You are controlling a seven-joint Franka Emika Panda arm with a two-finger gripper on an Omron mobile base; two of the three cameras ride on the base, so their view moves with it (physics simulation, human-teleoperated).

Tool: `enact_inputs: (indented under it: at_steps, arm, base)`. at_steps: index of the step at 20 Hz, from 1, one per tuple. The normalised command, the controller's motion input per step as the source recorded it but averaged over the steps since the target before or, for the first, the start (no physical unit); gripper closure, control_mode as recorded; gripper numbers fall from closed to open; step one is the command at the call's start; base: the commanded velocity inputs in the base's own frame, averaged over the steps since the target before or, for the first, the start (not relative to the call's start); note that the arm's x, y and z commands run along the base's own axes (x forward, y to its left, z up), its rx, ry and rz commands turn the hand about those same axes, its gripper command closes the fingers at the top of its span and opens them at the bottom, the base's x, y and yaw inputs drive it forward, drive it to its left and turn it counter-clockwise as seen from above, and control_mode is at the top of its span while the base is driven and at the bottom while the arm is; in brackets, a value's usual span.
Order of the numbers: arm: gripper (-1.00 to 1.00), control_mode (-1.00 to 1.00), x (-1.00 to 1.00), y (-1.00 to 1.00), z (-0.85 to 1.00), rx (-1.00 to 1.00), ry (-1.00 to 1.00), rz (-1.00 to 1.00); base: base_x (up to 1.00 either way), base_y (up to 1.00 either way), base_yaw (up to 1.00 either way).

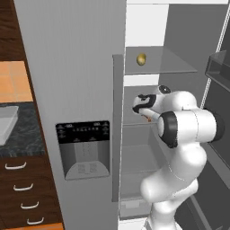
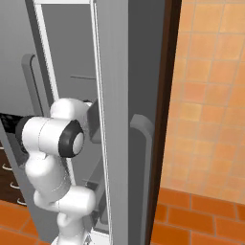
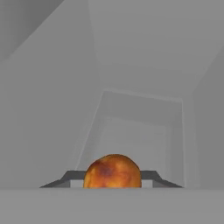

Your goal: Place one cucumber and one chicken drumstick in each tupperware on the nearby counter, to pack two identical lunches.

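My gripper point(image 3: 112, 183) reaches into the open fridge point(image 1: 81, 90), and in the hand view its jaws are pressed in on a rounded, orange-brown, browned-looking thing that I take to be a chicken drumstick point(image 3: 113, 171); the dark finger tips point(image 3: 148, 176) show on either side of it, hard against its flanks. In the left base view my hand sits at the middle shelf point(image 1: 134, 123), with a sliver of orange just beside it, while a small yellowish item point(image 1: 141, 59) rests on the glass shelf above point(image 1: 175, 69), well apart from my hand. The step in hand, as I judge it, is securing this drumstick and bringing it out. To do that well I should lift only a little, enough to clear the shelf, then draw straight back along the line I came in on, so the hand and its load do not brush the shelf overhead or the door edge point(image 1: 117, 126). The meat looks rounded and likely slippery, so I would hold the squeeze steady and avoid quick wrist rolls that could let it pivot out. The counter point(image 1: 20, 134) lies to the left beyond the fridge door, and a light grey tupperware point(image 1: 6, 123) sits on it at the frame's edge; I cannot tell from here what it holds. Once clear of the fridge, the base will probably have to shift toward that counter before I lower the drumstick in.
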Motion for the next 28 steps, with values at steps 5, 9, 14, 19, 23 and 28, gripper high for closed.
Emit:
enact_inputs:
  at_steps: [5,9,14,19,23,28]
  arm:
    - [1.00,-1.00,-0.99,0.08,0.39,-0.03,-0.13,0.00]
    - [1.00,-1.00,-0.99,0.05,0.93,-0.07,0.01,0.00]
    - [1.00,-1.00,-0.93,0.01,1.00,-0.02,0.13,0.00]
    - [1.00,-1.00,-0.94,0.11,0.84,0.00,0.08,0.00]
    - [1.00,-1.00,-0.71,0.26,0.66,-0.04,-0.17,0.00]
    - [1.00,-1.00,-0.52,0.14,0.41,-0.03,-0.26,0.00]
  base:
    - [0.00,0.00,0.00]
    - [0.00,0.00,0.00]
    - [0.00,0.00,0.00]
    - [0.00,0.00,0.00]
    - [0.00,0.00,0.00]
    - [0.00,0.00,0.00]
